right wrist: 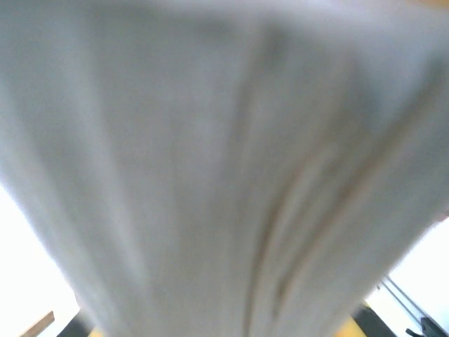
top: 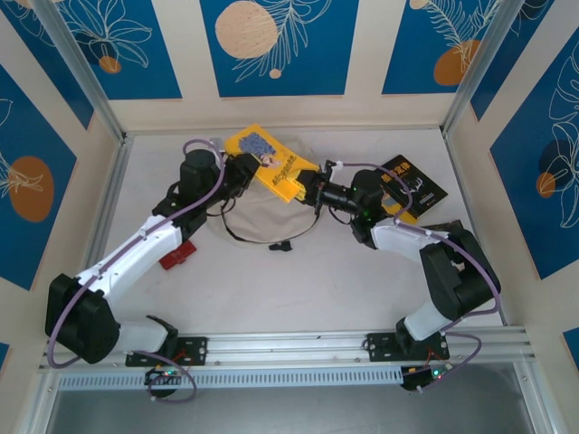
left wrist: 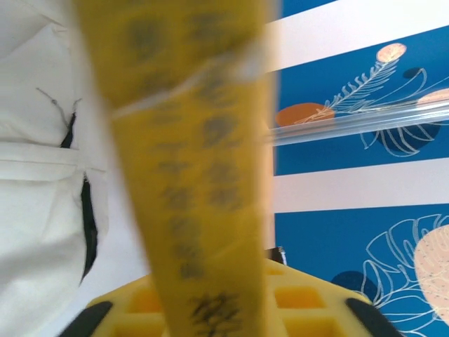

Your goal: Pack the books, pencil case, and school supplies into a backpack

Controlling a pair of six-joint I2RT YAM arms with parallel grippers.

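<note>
In the top view, one yellow book (top: 270, 161) with a blue-grey picture is lifted above the backpack (top: 262, 221), at about 12 o'clock from the middle of the table (top: 298, 289). The book lies tilted, with one corner toward 10 o'clock and the opposite corner toward 4 o'clock.

The left gripper (top: 246, 172) is at the 9 o'clock side of the book. In the left wrist view the yellow book (left wrist: 189, 175) runs as a blurred band from 12 o'clock down to 6 o'clock, and it passes between the two yellow fingers (left wrist: 88, 319) of this gripper. The jaws stand on both sides of the book, but I cannot tell if they press it or are loose. The cream cloth of the backpack (left wrist: 35, 175) is at 9 o'clock in that view.

The right gripper (top: 310, 190) is at the 4 o'clock corner of the book, and its jaws are closed on this corner. In the right wrist view the page edges of the book (right wrist: 210, 175) are very near and blurred.

The backpack is flat on the table, under the book and between the two arms. A black book (top: 414, 181) with orange letters lies at 2 o'clock, partly under the right arm. A small red thing (top: 178, 255) lies at 9 o'clock, touching the left arm in the picture.
</note>
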